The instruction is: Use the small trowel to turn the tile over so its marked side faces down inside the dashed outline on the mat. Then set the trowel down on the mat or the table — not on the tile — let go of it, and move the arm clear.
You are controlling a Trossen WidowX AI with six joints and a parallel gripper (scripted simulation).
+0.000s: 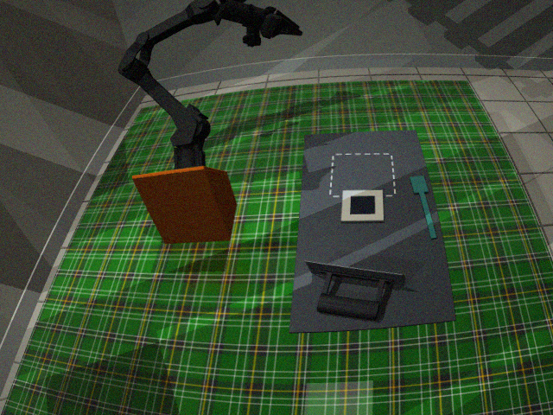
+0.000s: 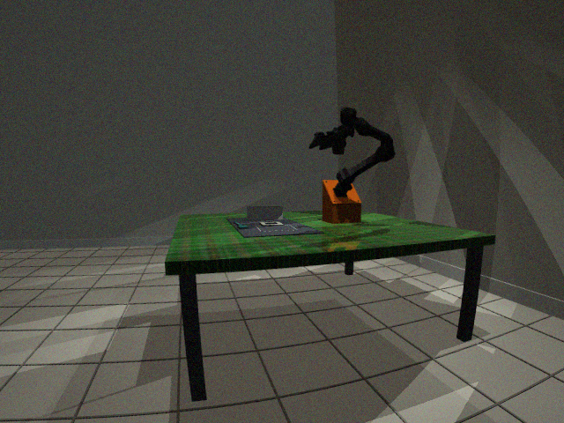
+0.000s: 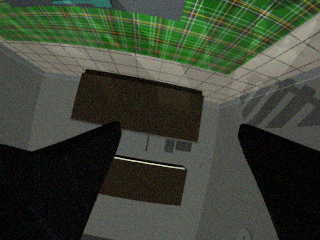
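Note:
The tile (image 1: 362,205) (image 2: 270,223) is cream with a dark square mark facing up. It lies on the grey mat (image 1: 357,258) (image 2: 300,228), just in front of the dashed outline (image 1: 362,154), overlapping its near edge. The teal trowel (image 1: 424,204) (image 2: 242,226) (image 3: 80,2) lies flat on the mat's right side, blade toward the back. My gripper (image 1: 295,31) (image 2: 313,143) (image 3: 180,130) is open and empty, raised high above the table's back, far from tile and trowel.
An orange wedge-shaped base (image 1: 187,205) (image 2: 340,202) carries the arm at the left. A grey plate on a dark stand (image 1: 352,290) (image 2: 264,211) sits at the mat's near end. The plaid table (image 1: 134,312) (image 2: 218,250) extends around the mat.

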